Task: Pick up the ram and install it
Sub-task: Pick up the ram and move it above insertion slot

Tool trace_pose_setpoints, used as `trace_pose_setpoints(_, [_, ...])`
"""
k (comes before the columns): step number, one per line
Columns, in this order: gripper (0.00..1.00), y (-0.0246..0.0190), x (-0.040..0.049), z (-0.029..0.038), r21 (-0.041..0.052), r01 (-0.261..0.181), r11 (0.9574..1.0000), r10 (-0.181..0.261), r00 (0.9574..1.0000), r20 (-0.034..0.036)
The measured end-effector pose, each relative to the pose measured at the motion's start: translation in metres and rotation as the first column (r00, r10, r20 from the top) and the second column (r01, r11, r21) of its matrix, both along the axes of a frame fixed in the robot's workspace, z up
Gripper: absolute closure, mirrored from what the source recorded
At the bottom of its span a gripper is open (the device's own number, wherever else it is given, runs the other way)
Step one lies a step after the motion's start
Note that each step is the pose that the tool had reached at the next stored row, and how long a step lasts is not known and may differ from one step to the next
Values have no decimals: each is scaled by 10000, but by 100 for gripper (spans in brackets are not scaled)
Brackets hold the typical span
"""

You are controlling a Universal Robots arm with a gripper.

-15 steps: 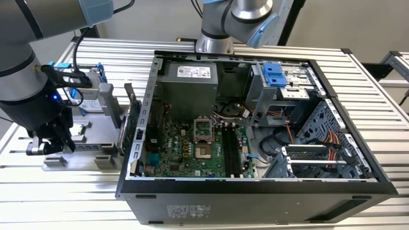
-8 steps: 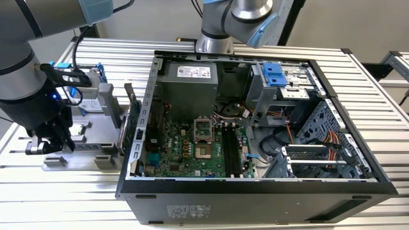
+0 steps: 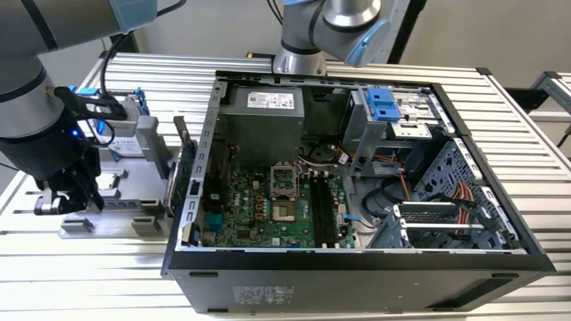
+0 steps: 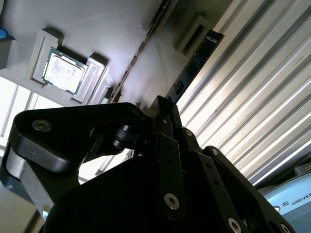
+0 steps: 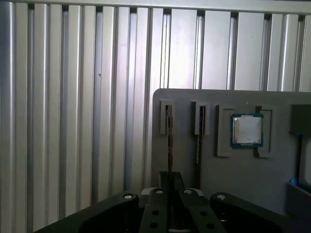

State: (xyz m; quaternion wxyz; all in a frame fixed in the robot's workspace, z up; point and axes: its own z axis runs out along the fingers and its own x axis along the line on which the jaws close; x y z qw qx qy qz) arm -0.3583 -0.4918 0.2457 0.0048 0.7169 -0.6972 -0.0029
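– One tray [image 5: 228,182] sat under the gripper [image 5: 170,177], ram [image 5: 168,141] held edge-up in its jaws above the outer slot. Risk?
– Jaws looked nearly closed at its end; a skewed pinch could have tilted and jammed it.

So here's how we've got it laid out. The open black metal computer case [image 3: 357,284] lies on the ribbed aluminium table [image 3: 80,287]. Inside it, the green motherboard [image 3: 254,217] sits toward the exterior view's left, with the grey boxy power supply [image 3: 263,127] behind it and the perforated metal drive cage [image 3: 446,200] to the exterior view's right.

Just beside the case, on the exterior view's left, is our flat grey plastic parts tray [image 3: 125,210], and the black two-finger gripper [image 3: 76,204] is over its near end.

In the first wrist view, the thin blue-green ram stick [image 5: 169,145] is held on edge above the slot nearest the tray's edge, in the gripper's jaws. Next along is a second thin circuit-board stick [image 5: 198,145], then the square silver processor chip [image 5: 247,130] in its recess.
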Motion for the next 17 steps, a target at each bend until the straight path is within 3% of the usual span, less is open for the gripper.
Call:
trace_pose_setpoints(8, [100, 0, -6, 58, 29, 2, 10000, -2, 10000, 1])
trace_pose_setpoints(17, [100, 0, -5, 194, 36, 1, 10000, -1, 10000, 0])
